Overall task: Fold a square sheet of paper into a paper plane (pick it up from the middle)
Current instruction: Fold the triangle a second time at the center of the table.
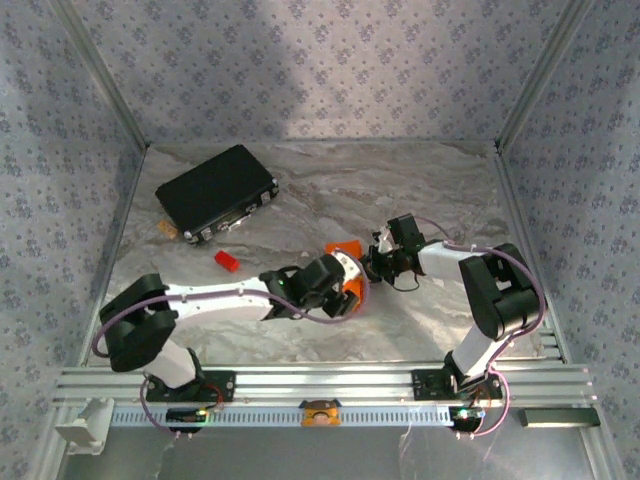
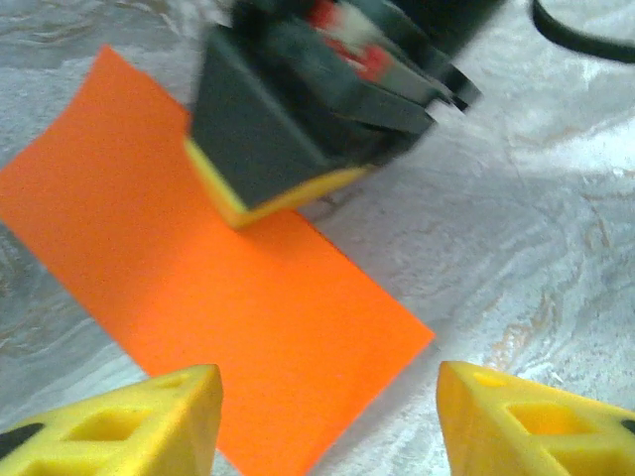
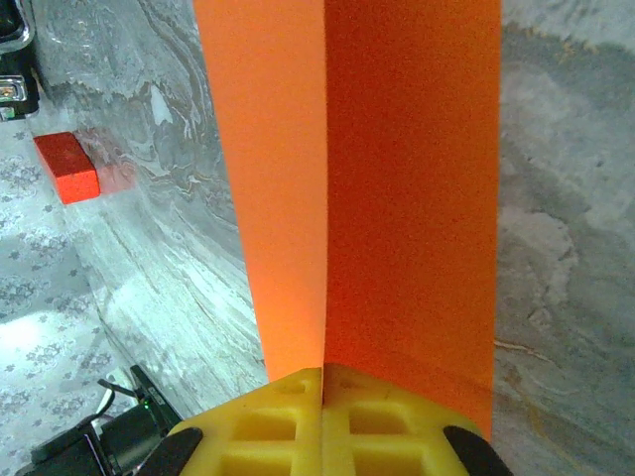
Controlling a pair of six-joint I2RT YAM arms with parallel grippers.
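Right wrist: my right end effector (image 3: 322, 392) pinches the square sheet of paper (image 3: 397, 178) at its crease, which runs straight ahead on the desk (image 3: 566, 248); my left end effector (image 2: 327, 416) gapes over its corner.

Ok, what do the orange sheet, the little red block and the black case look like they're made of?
Orange sheet: thin matte paper, judging by its sharp centre crease and flat colour.
Red block: solid and matte, perhaps painted wood or plastic; hard to say.
Black case: rigid, likely plastic, with shiny metal-looking latches along its edge.
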